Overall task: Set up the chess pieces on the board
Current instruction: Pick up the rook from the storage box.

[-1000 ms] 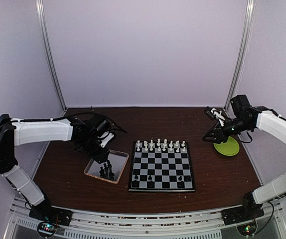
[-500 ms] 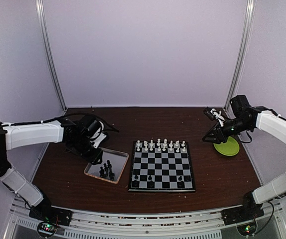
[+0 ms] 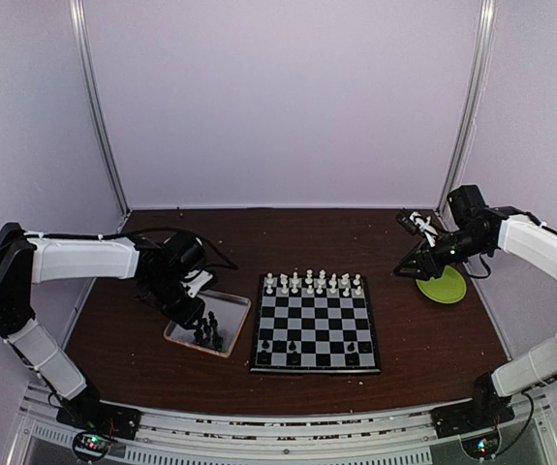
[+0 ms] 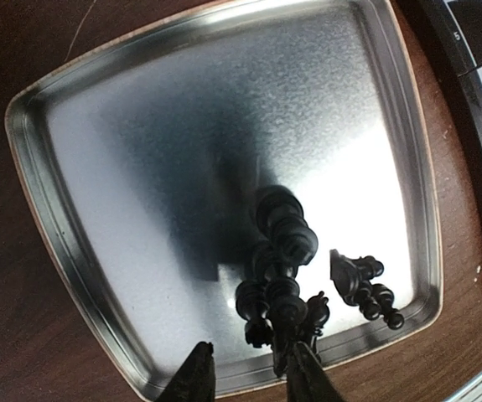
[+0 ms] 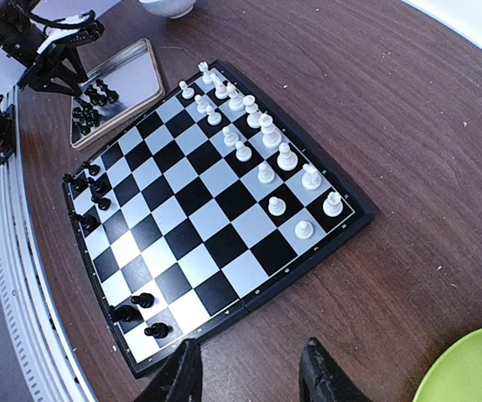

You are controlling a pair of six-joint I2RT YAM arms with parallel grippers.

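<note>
Hand on left arm [image 4: 249, 378] has shifted over tray [image 4: 140, 167] (jaws slightly narrower).

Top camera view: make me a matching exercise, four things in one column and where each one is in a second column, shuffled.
Column one:
1. white chess pieces
2. silver tray
3. green plate
4. left hand

Column two:
A. on the table to the right of the board
B. hovering over the tray and its black pieces
C. in the board's two far rows
D. on the table just left of the board

Pairs: 1-C, 2-D, 3-A, 4-B
</note>
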